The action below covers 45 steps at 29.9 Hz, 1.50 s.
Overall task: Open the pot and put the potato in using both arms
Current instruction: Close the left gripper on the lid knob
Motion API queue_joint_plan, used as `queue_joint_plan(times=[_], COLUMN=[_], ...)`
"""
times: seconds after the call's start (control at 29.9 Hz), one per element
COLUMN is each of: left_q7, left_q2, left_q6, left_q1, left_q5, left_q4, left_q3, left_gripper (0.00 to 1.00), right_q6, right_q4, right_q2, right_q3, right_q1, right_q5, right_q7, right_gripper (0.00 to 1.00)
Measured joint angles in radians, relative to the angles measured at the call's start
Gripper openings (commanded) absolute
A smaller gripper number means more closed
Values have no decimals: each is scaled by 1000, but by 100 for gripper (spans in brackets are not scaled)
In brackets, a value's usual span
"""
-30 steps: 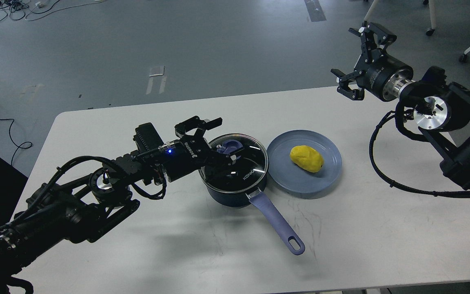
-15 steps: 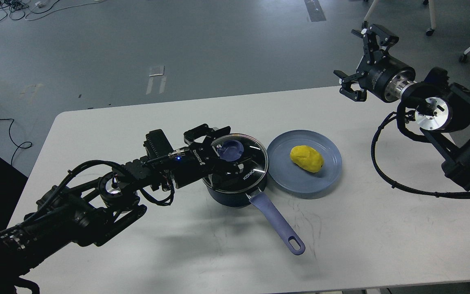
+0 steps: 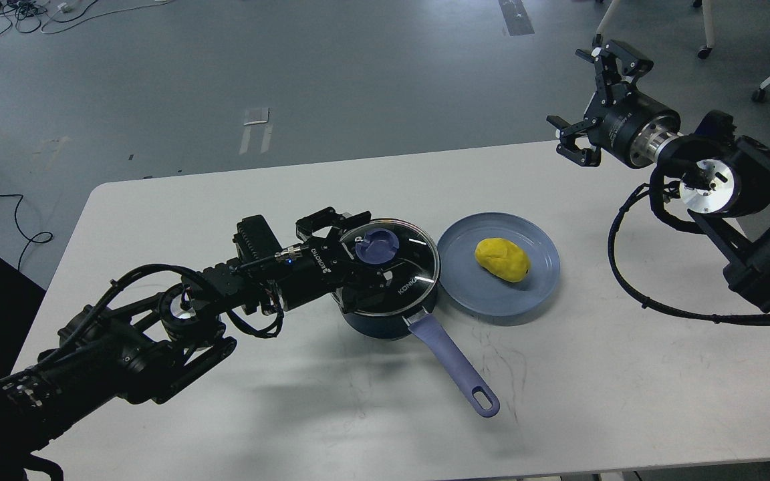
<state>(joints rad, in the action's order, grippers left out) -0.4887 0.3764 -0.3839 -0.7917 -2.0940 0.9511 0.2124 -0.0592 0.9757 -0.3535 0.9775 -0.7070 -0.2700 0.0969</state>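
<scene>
Head view shows the left gripper (image 3: pixel 358 250) reaching in low from the left, its fingers spread on either side of the round blue knob (image 3: pixel 376 246) atop the glass lid (image 3: pixel 390 266). Whether the pads already touch the knob I cannot tell; the jaws look parted around it rather than squeezed on it. That approach makes sense: the knob is the only graspable feature on a smooth, domed lid, and coming in from the side keeps the arm clear of the plate.

Still closed, the pot (image 3: pixel 385 314) sits near the middle of the white table (image 3: pixel 559 387), with its lid seated flat on the rim. It is a dark blue saucepan with a long, flat lavender handle (image 3: pixel 455 364) pointing toward the near edge, a hanging slot at its tip. The lid is clear glass with a metal band, glossy and reflective.

Just beside the pot, on its right, lies a matte grey-blue plate (image 3: pixel 492 304) carrying the potato (image 3: pixel 502 259), a lumpy yellow oval that looks soft-edged and easy to pinch across its short side.

Held high and well apart from everything, the right gripper (image 3: pixel 589 107) waits at the far right corner with its fingers wide open and empty, presumably until the lid is off.
</scene>
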Motion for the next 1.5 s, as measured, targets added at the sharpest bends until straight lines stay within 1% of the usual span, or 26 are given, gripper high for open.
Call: queue_joint_plan(times=[0.1, 0.2, 0.43, 0.47, 0.5, 0.6, 0.63, 0.67, 0.7, 0.8, 1.0, 1.07, 1.5], left_q7=[0, 0, 0, 0, 0, 0, 0, 0, 0, 0, 0, 0, 0], left_q2=[1, 1, -1, -2, -2, -2, -2, -1, -1, 0, 0, 0, 6], left_q6=[3, 4, 5, 5, 5, 5, 5, 5, 5, 4, 4, 4, -3], left_q1=[0, 0, -8, -10, -11, -13, -13, -13, -13, -15, -18, -18, -23], left_q5=[0, 0, 10, 10, 11, 11, 12, 12, 12, 13, 12, 11, 11], left_q4=[0, -4, -45, -47, -48, -50, -51, -55, -60, -74, -77, -77, -45], left_q3=[-14, -27, -30, -29, -29, -29, -29, -29, -29, -28, -28, -28, -27], left_gripper=[96, 93, 88, 82, 71, 53, 50, 44, 41, 36, 32, 27, 26], right_q6=[1, 1, 0, 0, 0, 0, 0, 0, 0, 0, 1, 1, 4], right_q4=[0, 0, 0, 0, 0, 1, 1, 1, 1, 1, 0, 0, 0], right_q2=[0, 0, 1, 1, 1, 1, 1, 1, 1, 1, 1, 1, 2], right_q3=[0, 0, -2, -2, -2, -3, -3, -3, -3, -3, -3, -4, -8], right_q1=[1, 1, 1, 1, 1, 1, 1, 1, 2, 3, 3, 3, 3], right_q5=[0, 0, 0, 0, 0, 0, 0, 0, 0, 0, 0, 0, 0], right_q7=[0, 0, 0, 0, 0, 0, 0, 0, -1, -2, -2, -3, -4], right_gripper=[100, 100, 100, 100, 100, 100, 100, 100, 100, 100, 100, 100, 100])
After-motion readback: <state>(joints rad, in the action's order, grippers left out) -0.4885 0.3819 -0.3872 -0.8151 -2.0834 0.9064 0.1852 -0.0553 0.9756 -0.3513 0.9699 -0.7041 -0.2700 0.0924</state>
